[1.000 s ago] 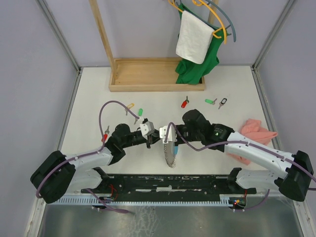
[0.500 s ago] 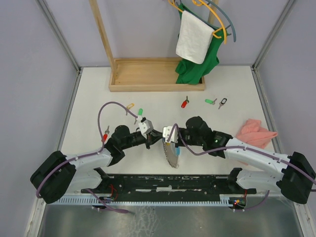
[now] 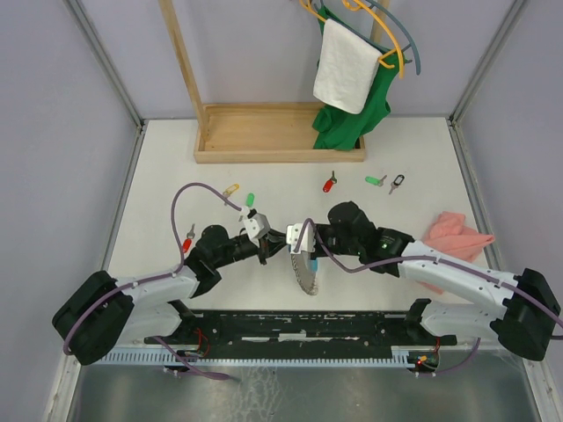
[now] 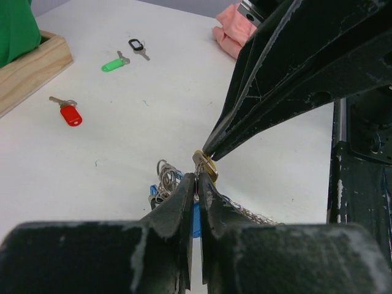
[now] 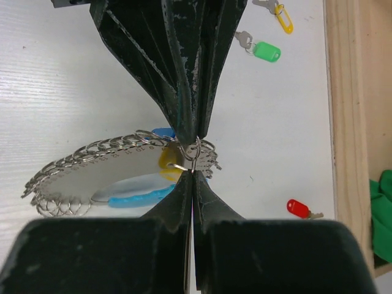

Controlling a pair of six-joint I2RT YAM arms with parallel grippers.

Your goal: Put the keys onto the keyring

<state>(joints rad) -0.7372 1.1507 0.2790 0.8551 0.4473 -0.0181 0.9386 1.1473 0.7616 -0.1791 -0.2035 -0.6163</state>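
Note:
My left gripper (image 3: 279,240) and right gripper (image 3: 293,240) meet tip to tip above the table's near middle. The keyring (image 3: 305,273), a grey coil (image 5: 92,174) with a light-blue tube (image 5: 139,193), hangs from the shut right gripper (image 5: 193,173). My left gripper (image 4: 197,179) is shut on a small split ring with a yellow-tagged key (image 5: 168,160), right at the keyring's top. Loose keys lie on the table: yellow (image 3: 231,189), green (image 3: 250,199), red (image 3: 329,184), green (image 3: 376,180), black (image 3: 398,183), and a red one (image 3: 188,236) beside the left arm.
A wooden stand base (image 3: 280,134) sits at the back, with a green garment (image 3: 352,114) and a white towel (image 3: 346,66) hanging on hangers. A pink cloth (image 3: 457,239) lies at the right by the right arm. Walls close both sides.
Both grippers stay shut and tip to tip. The right wrist has shifted slightly, and the hanging keyring has swung a little with it.

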